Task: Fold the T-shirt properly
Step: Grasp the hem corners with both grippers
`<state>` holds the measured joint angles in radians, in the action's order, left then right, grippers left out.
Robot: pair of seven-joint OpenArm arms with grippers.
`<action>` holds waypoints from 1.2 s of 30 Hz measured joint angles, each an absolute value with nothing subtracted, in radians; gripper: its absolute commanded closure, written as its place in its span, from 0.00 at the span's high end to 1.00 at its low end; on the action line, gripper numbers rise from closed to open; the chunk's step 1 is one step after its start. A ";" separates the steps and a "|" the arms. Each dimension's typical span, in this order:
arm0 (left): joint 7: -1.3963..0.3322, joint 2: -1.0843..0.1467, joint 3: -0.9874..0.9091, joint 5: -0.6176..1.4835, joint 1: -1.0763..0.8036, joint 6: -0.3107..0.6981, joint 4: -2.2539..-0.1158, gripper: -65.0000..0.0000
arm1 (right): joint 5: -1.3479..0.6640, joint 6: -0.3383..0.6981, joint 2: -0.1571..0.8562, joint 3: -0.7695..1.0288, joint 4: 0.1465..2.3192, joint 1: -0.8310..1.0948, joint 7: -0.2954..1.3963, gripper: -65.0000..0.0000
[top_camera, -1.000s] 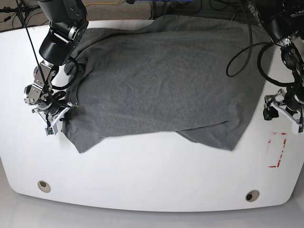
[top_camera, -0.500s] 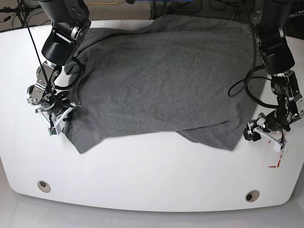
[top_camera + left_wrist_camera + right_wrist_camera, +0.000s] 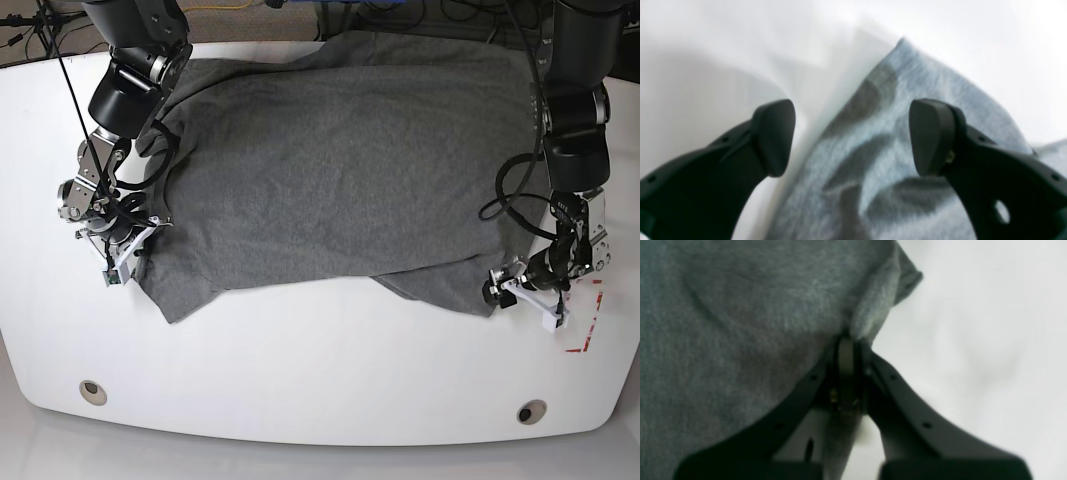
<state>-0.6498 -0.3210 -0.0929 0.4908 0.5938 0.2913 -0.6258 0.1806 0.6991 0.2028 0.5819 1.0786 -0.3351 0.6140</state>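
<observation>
The grey T-shirt [image 3: 340, 170] lies spread over the white table [image 3: 320, 370], with a folded flap along its near right hem. In the base view my right gripper [image 3: 122, 260] is at the shirt's left edge. The right wrist view shows that gripper [image 3: 846, 343] shut on a pinched fold of the T-shirt [image 3: 740, 323]. My left gripper [image 3: 505, 293] is low at the shirt's near right corner. Seen from the left wrist, it [image 3: 851, 136] stands open, and the corner of the T-shirt [image 3: 880, 110] lies below and between its fingertips [image 3: 930, 136], not gripped.
A red tape outline [image 3: 587, 320] marks the table right of the left gripper. Two round holes [image 3: 92, 391] [image 3: 531, 411] sit near the front edge. Cables [image 3: 515, 190] loop from the arm on the right, and more run behind the table.
The left gripper has swung from the table's right edge leftwards to the shirt's near right corner, still open. The right gripper has stayed shut on the left edge.
</observation>
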 measured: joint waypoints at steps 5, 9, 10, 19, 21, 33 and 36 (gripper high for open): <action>-0.612 -0.298 -0.074 0.488 0.604 0.289 -0.604 0.78 | 0.181 0.699 0.203 0.582 1.079 -0.335 0.614 0.00; -0.622 -0.274 -0.047 0.490 0.611 0.292 -0.605 0.77 | 0.181 0.699 0.203 0.582 1.079 -0.335 0.614 0.00; -0.633 -0.266 -0.039 0.492 0.614 0.292 -0.606 0.76 | 0.181 0.699 0.203 0.582 1.079 -0.335 0.614 0.00; -0.665 -0.225 -0.025 0.501 0.613 0.375 -0.606 0.47 | 0.181 0.699 0.203 0.583 1.079 -0.335 0.614 0.00; -0.665 -0.226 -0.024 0.500 0.612 0.375 -0.605 0.41 | 0.181 0.699 0.203 0.583 1.079 -0.335 0.614 0.00; -0.627 -0.244 -0.025 0.515 0.582 0.376 -0.603 0.00 | 0.180 0.699 0.203 0.583 1.079 -0.335 0.614 0.00; -0.633 -0.251 -0.025 0.518 0.580 0.382 -0.603 0.00 | 0.180 0.699 0.203 0.583 1.079 -0.335 0.614 0.00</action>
